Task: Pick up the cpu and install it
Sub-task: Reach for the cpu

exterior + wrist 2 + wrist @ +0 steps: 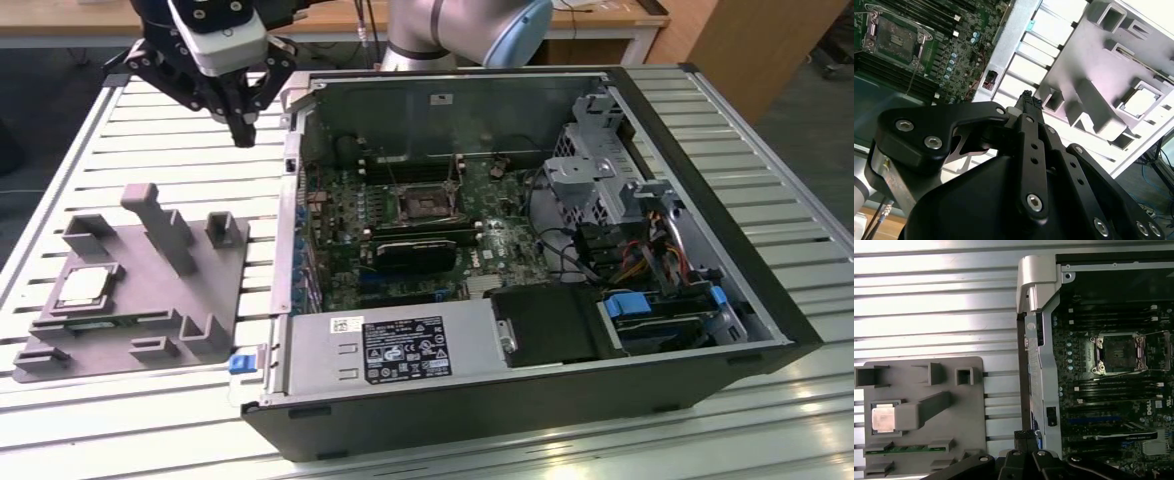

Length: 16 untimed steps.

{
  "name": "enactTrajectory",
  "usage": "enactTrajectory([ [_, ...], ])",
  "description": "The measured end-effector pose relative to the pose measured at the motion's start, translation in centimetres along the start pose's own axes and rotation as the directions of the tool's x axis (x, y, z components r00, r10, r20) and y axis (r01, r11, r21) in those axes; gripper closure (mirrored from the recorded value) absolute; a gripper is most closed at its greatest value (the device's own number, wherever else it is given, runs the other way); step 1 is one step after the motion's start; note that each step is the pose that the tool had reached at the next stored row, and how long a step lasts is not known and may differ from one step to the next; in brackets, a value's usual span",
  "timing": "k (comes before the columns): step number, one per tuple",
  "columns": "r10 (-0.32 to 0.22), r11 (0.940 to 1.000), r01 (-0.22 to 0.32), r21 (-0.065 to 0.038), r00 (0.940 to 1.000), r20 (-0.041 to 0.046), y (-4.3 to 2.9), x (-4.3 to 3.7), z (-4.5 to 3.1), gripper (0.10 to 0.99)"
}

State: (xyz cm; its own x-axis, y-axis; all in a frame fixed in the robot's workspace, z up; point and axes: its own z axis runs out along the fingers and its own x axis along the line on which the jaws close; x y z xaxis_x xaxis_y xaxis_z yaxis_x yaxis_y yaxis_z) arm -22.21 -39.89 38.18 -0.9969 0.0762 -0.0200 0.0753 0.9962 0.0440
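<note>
over the slatted metal worktop (80,160), in the exterior view, the claw (243,132) hangs in the air near a corner of the open computer case (534,400), toward the exterior view's left. its two fingers are pressed together tip to tip, with nothing between them. the cpu (83,285) lies flat in a recess of the grey holder block (147,305). that block sits on the worktop beside the case, further toward the exterior view's left and well apart from the claw. inside the case the green motherboard (400,255) shows its socket (424,203), dark in the middle with no silver chip in it.

in the second wrist view, the claw (1029,100) points toward the strip of worktop between the case's edge and the holder block (1094,65). the fingers look closed on each other and empty. the cpu (1140,102) shines in its pocket, and the socket (896,37) sits bare on the board.

in the first wrist view, the closed tips of the claw (1026,436) hover just beside the case wall, between the holder block (966,420) and the motherboard. the cpu (883,419) rests on the side of the block away from the claw. the socket (1116,354) looks unfilled.

as i judge it, nothing of the task is done. the chip is not yet lifted, so both the pick-up and the seating in the socket are left.
</note>
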Motion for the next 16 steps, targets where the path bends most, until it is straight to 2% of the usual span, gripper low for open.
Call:
enactTrajectory([
  [16, 0.0, 1.0, 0.0, 0.0, 1.0, 0.0, -0.06, 0.73, 0.08, 0.98],
])
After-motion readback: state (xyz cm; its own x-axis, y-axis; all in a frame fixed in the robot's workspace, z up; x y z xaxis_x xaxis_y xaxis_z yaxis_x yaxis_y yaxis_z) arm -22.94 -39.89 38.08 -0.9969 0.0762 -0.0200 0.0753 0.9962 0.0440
